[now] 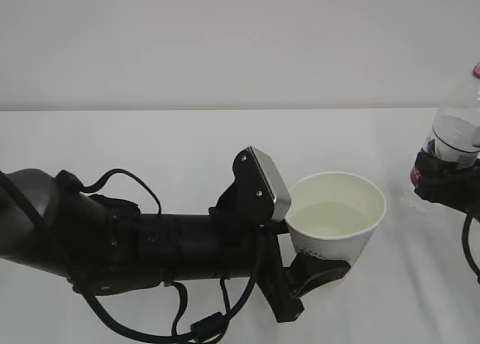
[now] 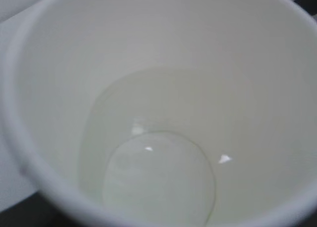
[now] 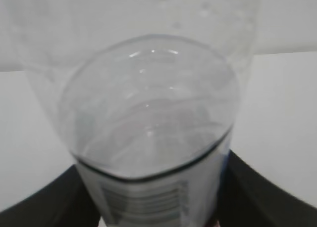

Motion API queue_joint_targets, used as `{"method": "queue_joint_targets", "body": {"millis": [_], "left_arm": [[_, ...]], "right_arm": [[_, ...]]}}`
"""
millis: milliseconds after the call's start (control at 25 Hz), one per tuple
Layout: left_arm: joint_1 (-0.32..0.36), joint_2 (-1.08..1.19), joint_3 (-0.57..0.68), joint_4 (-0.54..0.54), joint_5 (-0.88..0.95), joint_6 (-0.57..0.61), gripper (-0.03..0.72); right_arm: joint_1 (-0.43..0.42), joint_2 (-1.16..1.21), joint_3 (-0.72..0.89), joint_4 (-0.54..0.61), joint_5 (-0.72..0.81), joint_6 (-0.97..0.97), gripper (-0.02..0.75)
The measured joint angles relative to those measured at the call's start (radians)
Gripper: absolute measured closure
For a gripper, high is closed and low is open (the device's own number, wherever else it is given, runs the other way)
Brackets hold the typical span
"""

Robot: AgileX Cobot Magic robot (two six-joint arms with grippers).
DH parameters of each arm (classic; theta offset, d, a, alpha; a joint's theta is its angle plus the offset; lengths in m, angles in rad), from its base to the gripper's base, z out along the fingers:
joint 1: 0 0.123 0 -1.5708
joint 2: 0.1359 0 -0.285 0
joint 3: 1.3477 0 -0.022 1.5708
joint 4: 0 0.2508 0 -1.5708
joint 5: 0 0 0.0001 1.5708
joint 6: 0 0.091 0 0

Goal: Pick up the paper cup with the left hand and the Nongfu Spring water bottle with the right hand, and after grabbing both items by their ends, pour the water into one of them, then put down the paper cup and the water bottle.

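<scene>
Right of centre above the white table [image 1: 150, 142]: small white tapered paper cup [image 1: 337, 213] clamped low on its dotted wall by the black left gripper [image 1: 319, 273], upright, clear water [image 2: 158, 182] pooled in its bottom. At the right edge: clear ribbed plastic water bottle [image 1: 454, 138], partly full and upright, gripped around its label by the black right gripper [image 1: 439, 180]. Well apart from each other.

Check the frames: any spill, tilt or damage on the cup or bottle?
Nothing stands out. The paper cup sits level in the left gripper with water inside. The bottle is upright in the right gripper. No puddle on the table.
</scene>
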Motion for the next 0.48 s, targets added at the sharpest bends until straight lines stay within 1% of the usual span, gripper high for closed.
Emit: {"method": "queue_joint_targets", "body": {"millis": [200, 480], "left_arm": [[0.000, 0.000, 0.000, 0.000, -0.002, 0.002, 0.181], [0.000, 0.000, 0.000, 0.000, -0.002, 0.002, 0.181]], "right_arm": [[0.000, 0.049, -0.038, 0.000, 0.000, 0.000, 0.280], [0.000, 0.057, -0.083, 0.000, 0.000, 0.000, 0.280]]}}
